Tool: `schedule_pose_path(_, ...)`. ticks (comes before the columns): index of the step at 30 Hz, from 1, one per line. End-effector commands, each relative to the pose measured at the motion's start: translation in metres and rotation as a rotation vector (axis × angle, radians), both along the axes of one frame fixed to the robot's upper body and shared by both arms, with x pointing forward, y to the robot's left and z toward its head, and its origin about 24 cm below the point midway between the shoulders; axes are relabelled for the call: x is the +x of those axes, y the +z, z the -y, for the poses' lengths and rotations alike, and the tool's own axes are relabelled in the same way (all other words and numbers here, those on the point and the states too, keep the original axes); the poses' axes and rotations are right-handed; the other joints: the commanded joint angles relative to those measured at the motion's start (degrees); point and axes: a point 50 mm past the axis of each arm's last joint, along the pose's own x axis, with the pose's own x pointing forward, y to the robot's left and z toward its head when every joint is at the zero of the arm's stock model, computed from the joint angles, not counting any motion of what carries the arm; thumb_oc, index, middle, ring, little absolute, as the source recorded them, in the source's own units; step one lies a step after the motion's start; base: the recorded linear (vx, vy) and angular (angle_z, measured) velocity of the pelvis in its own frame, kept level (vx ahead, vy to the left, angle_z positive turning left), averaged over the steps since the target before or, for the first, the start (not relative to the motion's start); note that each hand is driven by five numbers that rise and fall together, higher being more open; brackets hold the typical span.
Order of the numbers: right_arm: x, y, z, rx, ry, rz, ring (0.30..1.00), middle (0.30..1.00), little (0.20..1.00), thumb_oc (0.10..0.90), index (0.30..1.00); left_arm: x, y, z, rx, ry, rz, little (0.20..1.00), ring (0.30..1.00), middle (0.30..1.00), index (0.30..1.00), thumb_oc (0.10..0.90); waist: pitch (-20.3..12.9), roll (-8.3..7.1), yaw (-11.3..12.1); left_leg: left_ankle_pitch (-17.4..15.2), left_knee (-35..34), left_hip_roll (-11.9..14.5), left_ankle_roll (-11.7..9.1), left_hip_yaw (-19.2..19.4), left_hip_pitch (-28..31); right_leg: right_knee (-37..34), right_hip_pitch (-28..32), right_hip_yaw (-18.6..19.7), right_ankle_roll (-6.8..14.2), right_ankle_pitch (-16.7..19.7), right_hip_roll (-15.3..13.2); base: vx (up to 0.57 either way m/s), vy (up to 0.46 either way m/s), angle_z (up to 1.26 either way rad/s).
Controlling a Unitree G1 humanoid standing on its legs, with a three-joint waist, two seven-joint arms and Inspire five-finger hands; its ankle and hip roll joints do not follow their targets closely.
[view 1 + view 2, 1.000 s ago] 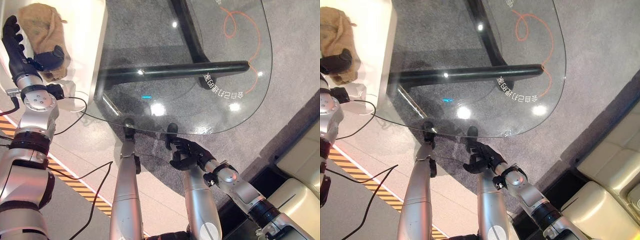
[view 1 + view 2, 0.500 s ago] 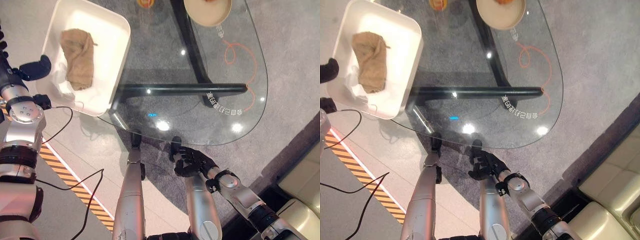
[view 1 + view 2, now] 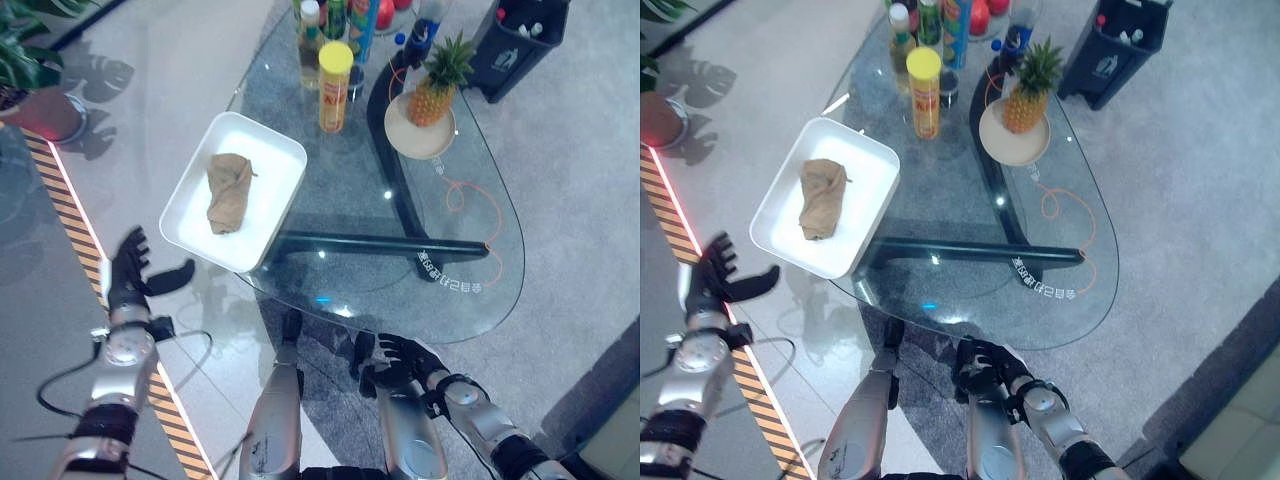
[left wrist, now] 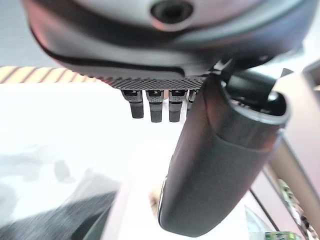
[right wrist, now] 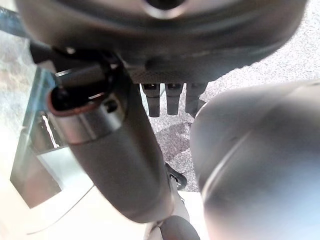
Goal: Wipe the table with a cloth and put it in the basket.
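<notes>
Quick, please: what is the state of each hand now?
Left hand: open, fingers spread, holding nothing.
Right hand: open, holding nothing.

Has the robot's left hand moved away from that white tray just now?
Yes. The left hand, open, now hangs clear of the tray, off its near corner; earlier it reached beside the cloth.

A showroom or lounge-like indoor space: a glass table point(image 3: 440, 280) on grey carpet point(image 3: 580, 180) at the frame's centre, polished pale floor point(image 3: 170, 100) with striped hazard tape point(image 3: 75, 215) at left, a potted plant point(image 3: 35, 85) upper left, a dark bin point(image 3: 515, 40) upper right.
</notes>
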Motion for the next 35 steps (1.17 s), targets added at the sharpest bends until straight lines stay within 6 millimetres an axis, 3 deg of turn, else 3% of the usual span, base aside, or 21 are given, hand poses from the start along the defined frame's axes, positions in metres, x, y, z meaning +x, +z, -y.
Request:
schedule_pose_path(1,-0.031,-0.018,0.01,0.011,-0.007,-0.076,0.9,0.9,0.9,0.8,0.9,-0.013,-0.006,-0.001,-0.029,-0.019,0.048,0.9,0.9,0.9,0.9,0.8,-8.4,-0.75,-1.0,-6.9,5.1,-5.3,2.6,2.7,2.3,-13.3,6.7,0.4,0.8,6.9,1.6,0.09,-0.071,-0.01)
schedule_pose_path(3,-0.039,-0.023,0.014,0.018,-0.032,-0.109,0.9,0.9,0.9,0.8,0.9,-0.026,-0.025,0.006,-0.071,-0.012,-0.002,0.9,0.9,0.9,0.9,0.8,-10.0,-0.74,-1.0,-6.9,4.6,-5.2,2.4,2.6,3.8,-14.4,8.8,0.5,0.7,7.1,1.6,0.11,-0.04,-0.01)
schedule_pose_path(4,-0.049,-0.03,0.02,0.024,-0.063,-0.146,0.9,0.9,0.9,0.8,0.9,-0.043,-0.049,0.015,-0.144,-0.003,-0.08,0.9,0.9,0.9,0.9,0.8,-11.7,-0.74,-1.0,-7.1,4.0,-4.8,2.2,2.7,5.7,-15.5,11.0,0.3,0.7,7.0,1.6,0.12,-0.043,-0.02)
schedule_pose_path(7,-0.068,-0.044,0.025,0.023,-0.133,-0.224,0.9,0.9,0.9,0.8,0.9,-0.072,-0.089,0.03,-0.238,-0.011,-0.253,0.9,0.9,0.9,0.9,0.8,-15.1,-0.82,-1.2,-7.4,3.1,-4.3,2.1,3.1,8.4,-16.9,13.7,0.5,0.6,7.3,1.6,0.14,-0.049,-0.03)
schedule_pose_path(9,-0.074,-0.049,0.025,0.019,-0.145,-0.249,0.9,0.9,0.9,0.8,0.9,-0.079,-0.1,0.036,-0.25,-0.029,-0.321,0.9,0.9,0.9,0.9,0.8,-16.1,-0.83,-1.3,-7.5,2.9,-4.1,2.1,3.2,9.1,-17.2,14.4,0.6,0.6,7.3,1.6,0.11,-0.04,-0.09)
schedule_pose_path(10,-0.082,-0.055,0.026,0.016,-0.168,-0.285,0.9,0.9,0.9,0.8,0.9,-0.096,-0.12,0.044,-0.298,-0.043,-0.449,0.9,0.9,0.9,0.9,0.8,-17.8,-0.86,-1.5,-7.6,2.3,-3.7,2.0,3.4,10.2,-17.7,15.5,0.9,0.6,7.4,1.6,0.1,-0.045,-0.1)
schedule_pose_path(13,-0.09,-0.06,0.028,-0.007,-0.209,-0.317,0.9,0.9,0.9,0.8,0.9,-0.112,-0.136,0.05,-0.361,-0.039,-0.557,0.9,0.9,0.9,0.9,0.8,-19.1,-0.81,-1.9,-7.7,1.7,-3.4,2.0,3.6,11.5,-18.3,16.4,1.3,0.7,7.4,1.6,0.08,-0.032,-0.08)
schedule_pose_path(14,-0.097,-0.066,0.032,-0.042,-0.274,-0.343,0.9,0.9,0.9,0.8,0.9,-0.13,-0.149,0.056,-0.407,-0.022,-0.636,0.9,0.9,0.9,0.9,0.8,-20.1,-0.72,-2.3,-8.0,1.0,-3.1,2.0,3.8,12.7,-19.0,17.4,1.5,0.8,7.5,1.7,0.07,-0.025,-0.08)
schedule_pose_path(17,-0.117,-0.077,0.034,-0.052,-0.386,-0.435,0.9,0.9,0.9,0.8,0.9,-0.158,-0.167,0.069,-0.483,0.03,-0.757,0.9,0.9,0.9,0.9,0.8,-21.3,-0.48,-2.9,-8.2,-0.5,-2.7,2.2,4.5,14.6,-21.0,18.9,2.1,1.2,8.2,1.7,0.06,-0.032,-0.29)
schedule_pose_path(21,-0.13,-0.085,0.031,-0.034,-0.43,-0.506,0.9,0.9,0.9,0.8,0.9,-0.175,-0.176,0.082,-0.511,0.03,-0.82,0.9,0.9,0.9,0.9,0.8,-22.2,-0.31,-3.0,-8.2,-2.1,-2.6,2.3,5.0,16.2,-23.0,20.1,2.5,1.7,9.1,1.7,0.04,-0.024,-0.14)
schedule_pose_path(28,-0.149,-0.091,0.029,-0.07,-0.454,-0.637,0.9,0.9,0.9,0.8,0.9,-0.173,-0.178,0.088,-0.483,0.041,-0.856,0.9,0.9,0.9,0.9,0.8,-23.5,-0.24,-2.7,-8.4,-3.6,-2.1,2.6,5.2,18.1,-22.9,21.3,2.3,1.7,8.6,2.0,0.04,-0.016,-0.04)
schedule_pose_path(35,-0.156,-0.092,0.029,-0.066,-0.453,-0.652,0.9,0.9,0.9,0.8,0.9,-0.173,-0.179,0.087,-0.505,0.047,-0.864,0.9,0.9,0.9,0.9,0.8,-24.2,-0.22,-2.6,-8.5,-4.0,-1.9,2.6,5.1,18.9,-23.2,22.1,1.8,1.7,8.5,2.0,0.01,0.001,0.01)
